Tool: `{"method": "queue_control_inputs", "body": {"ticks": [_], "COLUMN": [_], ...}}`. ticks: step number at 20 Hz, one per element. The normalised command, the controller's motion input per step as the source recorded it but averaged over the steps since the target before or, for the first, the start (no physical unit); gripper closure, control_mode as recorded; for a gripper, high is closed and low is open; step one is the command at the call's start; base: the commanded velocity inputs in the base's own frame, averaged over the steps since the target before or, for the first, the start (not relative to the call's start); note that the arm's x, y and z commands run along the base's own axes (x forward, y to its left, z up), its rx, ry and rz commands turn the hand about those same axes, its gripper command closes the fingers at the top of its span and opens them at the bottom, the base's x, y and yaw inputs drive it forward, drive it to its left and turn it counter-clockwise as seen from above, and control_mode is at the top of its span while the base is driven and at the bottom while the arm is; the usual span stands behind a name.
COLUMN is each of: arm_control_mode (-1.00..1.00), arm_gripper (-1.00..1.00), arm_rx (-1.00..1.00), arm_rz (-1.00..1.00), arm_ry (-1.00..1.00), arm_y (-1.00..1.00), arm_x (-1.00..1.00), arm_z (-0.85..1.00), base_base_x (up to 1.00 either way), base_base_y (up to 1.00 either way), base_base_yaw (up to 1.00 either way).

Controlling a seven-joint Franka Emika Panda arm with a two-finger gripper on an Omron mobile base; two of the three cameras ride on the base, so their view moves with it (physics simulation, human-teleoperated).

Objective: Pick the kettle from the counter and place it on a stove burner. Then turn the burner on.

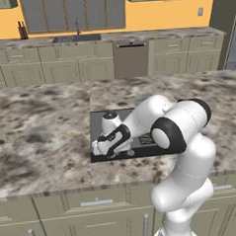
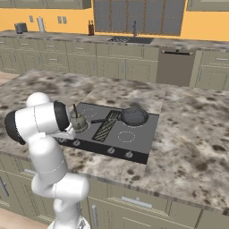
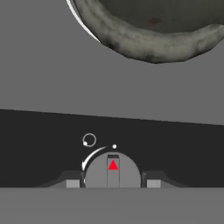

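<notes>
The kettle (image 2: 79, 121) sits on a burner (image 3: 83, 24) at the cooktop's (image 2: 134, 134) left, so placing looks done (the pan (image 2: 133, 116) is on another ring). The pincer (image 3: 113, 183) straddles a knob (image 3: 113, 169), fingertips (image 3: 72, 182) beside it, contact unclear. Next: clench and twist.

Bench (image 2: 188, 134): broad stone-look top, mottled brown, grey and cream, over pale olive-beige cabinet fronts.
Cooktop (image 2: 138, 134): flat, dark grey, set in the bench.
Kettle (image 2: 79, 122): on the cooktop's front-left burner.
Frying pan (image 2: 134, 117): on a rear burner.
</notes>
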Motion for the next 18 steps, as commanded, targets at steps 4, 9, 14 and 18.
{"method": "queue_control_inputs", "body": {"ticks": [4, 9, 14, 18], "arm_control_mode": [-1.0, -1.0, -1.0, -1.0], "arm_gripper": [1.0, 1.0, 1.0, 1.0], "arm_rx": [0.0, 0.0, 0.0, 0.0], "arm_rz": [0.66, 0.9, 0.98, 1.0], "arm_ry": [-0.02, 0.0, 0.0, 0.0], "arm_y": [0.01, 0.01, 0.0, 0.0], "arm_x": [-0.23, -0.13, -0.06, -0.03], "arm_z": [-0.1, -0.32, -0.48, -0.58], "base_base_x": [0.0, 0.0, 0.0, 0.0], "base_base_y": [0.0, 0.0, 0.0, 0.0], "base_base_yaw": [0.0, 0.0, 0.0, 0.0]}}
